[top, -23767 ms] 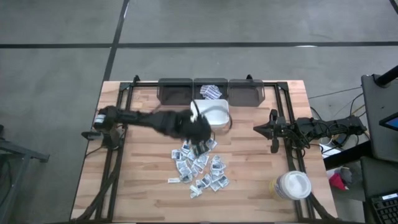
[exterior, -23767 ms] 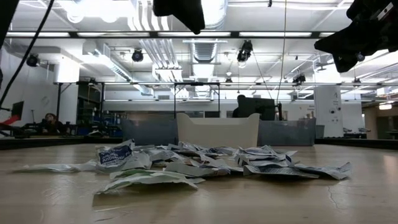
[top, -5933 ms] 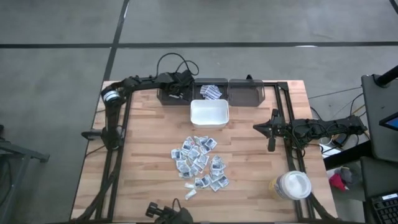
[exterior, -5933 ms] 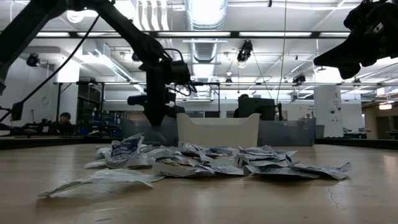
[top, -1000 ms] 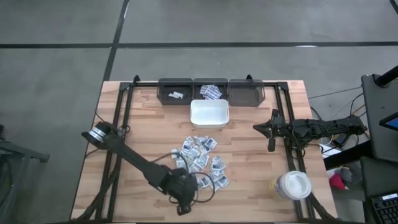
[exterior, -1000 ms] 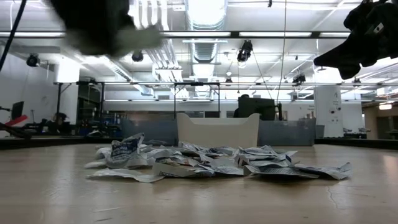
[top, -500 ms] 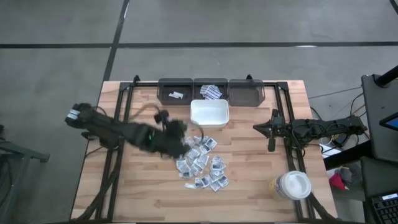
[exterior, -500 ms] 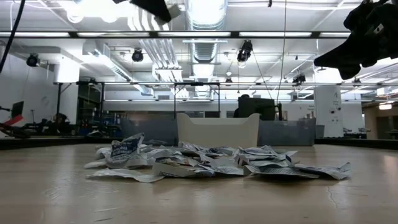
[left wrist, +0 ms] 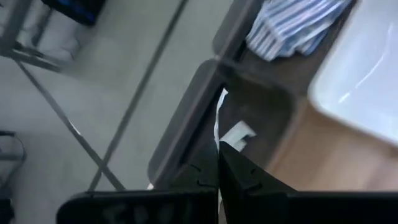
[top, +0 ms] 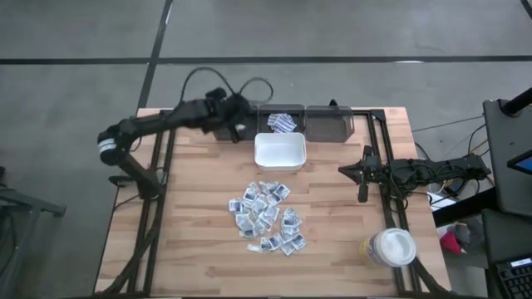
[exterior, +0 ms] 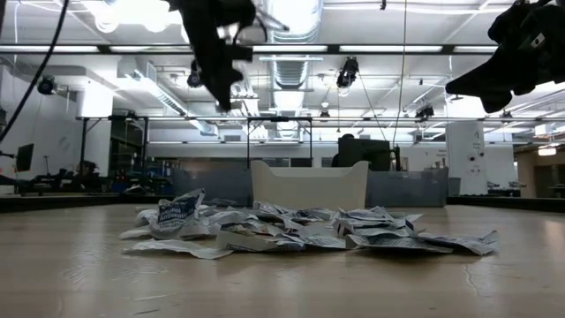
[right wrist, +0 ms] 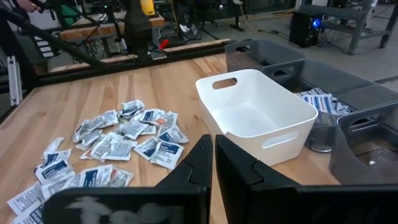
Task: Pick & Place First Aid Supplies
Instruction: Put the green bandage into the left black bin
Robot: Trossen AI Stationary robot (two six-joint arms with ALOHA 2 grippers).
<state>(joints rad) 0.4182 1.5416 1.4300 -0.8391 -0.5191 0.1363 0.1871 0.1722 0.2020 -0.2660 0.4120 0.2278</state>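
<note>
Half a second ago we saw the left arm blurred across the middle left of the high view, beside the pile; now it reaches to the upper left of the frame, and the left gripper (top: 235, 124) hangs over the left grey bin (top: 226, 111) at the table's far edge. A second ago that arm lay low in the frame, near the front edge of the table (top: 191, 249). The pile has not shifted between those frames and this one, and the right arm sits where it was.

In the left wrist view we see the fingers pressed together on a thin white sachet (left wrist: 218, 121), held edge-on; its long axis runs straight out from the fingertips toward the bin floor. Another white sachet (left wrist: 236, 133) lies flat in that bin, its long axis slanting across the floor.

The remaining first aid supplies (top: 266, 216) lie scattered at the centre of the high view, below the white tub-shaped bin (top: 279, 152), pointing every way, with no common axis. The middle grey bin (top: 281, 121) holds blue-striped sachets (top: 281, 123).

The right gripper (top: 362, 174) waits at the right of the frame, apart from the pile, fingers narrowed to a slit with nothing between them.
</note>
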